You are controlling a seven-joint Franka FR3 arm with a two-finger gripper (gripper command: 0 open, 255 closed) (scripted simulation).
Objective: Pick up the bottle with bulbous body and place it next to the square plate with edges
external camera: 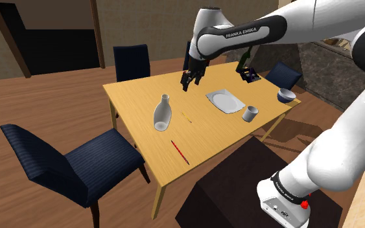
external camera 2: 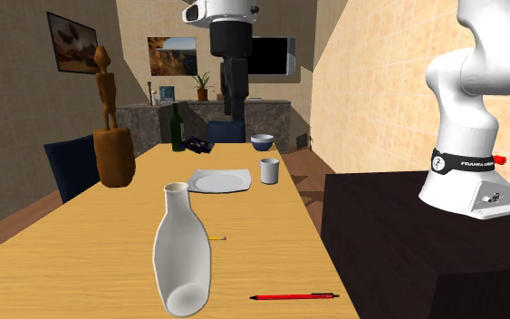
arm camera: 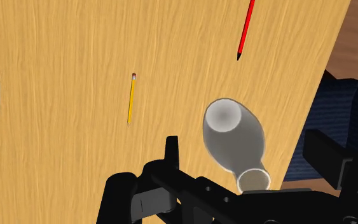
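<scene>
Room check. Brown wood-plank floor (external camera: 45,97) throughout. Long light-wood table (external camera: 220,136) mid-room, four dark blue padded chairs around it: near chair (external camera: 45,162) at the close corner, two far chairs (external camera: 132,61) across, end chair (external camera: 284,74) by the far end. Walls tan, and the side wall (external camera 2: 370,82) has a beige tile pattern. On the back walls: framed picture (external camera 2: 72,41), second picture (external camera 2: 171,54), dark flat screen (external camera 2: 275,59). Under them is a grey stone-look counter (external camera 2: 266,118) with a potted plant (external camera 2: 203,84) on it. There's a dark wood door frame (external camera: 97,32) with a black area (external camera: 51,52) beyond. Lighting is uneven, with hard-edged shadows.

White arm (external camera: 333,152), dark joints (FRANKA EMIKA lettering), all-black fingers (external camera: 185,82)
</scene>
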